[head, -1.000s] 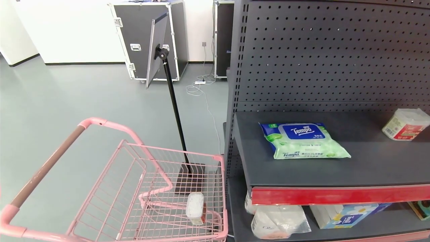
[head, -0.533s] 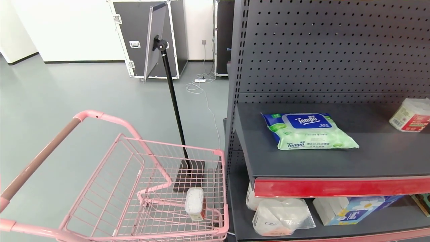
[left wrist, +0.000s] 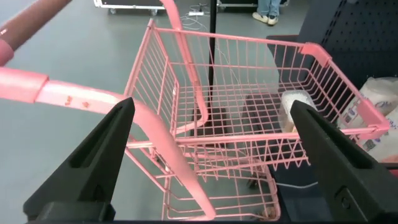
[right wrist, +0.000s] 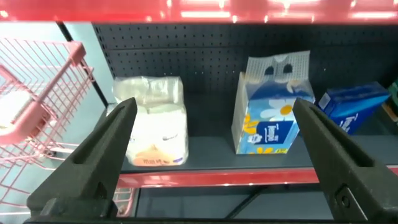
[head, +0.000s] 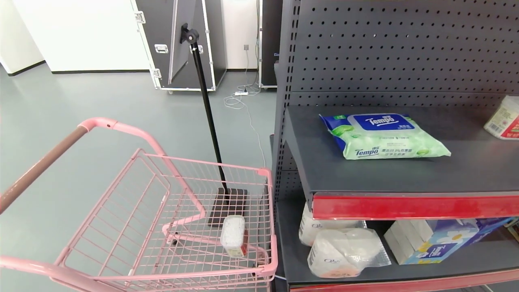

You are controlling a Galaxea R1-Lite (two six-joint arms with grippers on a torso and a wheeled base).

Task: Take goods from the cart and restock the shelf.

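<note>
Pink wire cart (head: pixel 99 121) on the left, and the left gripper (left wrist: pixel 214 165) hangs above its handle end, jaws spread wide, nothing between them. Down on the basket floor, in the corner nearest the shelf, lies a small white pack (head: pixel 233 241), the only item I can see in there. It looks light and soft-sided, its wrap probably slick, so pinch gently across the narrow middle rather than the ends. Moving right: the shelf (head: pixel 405 207), a green wipes pack (head: pixel 383 136) on the upper board, bagged rolls (head: pixel 342 253) below. The right gripper (right wrist: pixel 214 162) faces that lower tier, jaws equally wide apart, empty.
</note>
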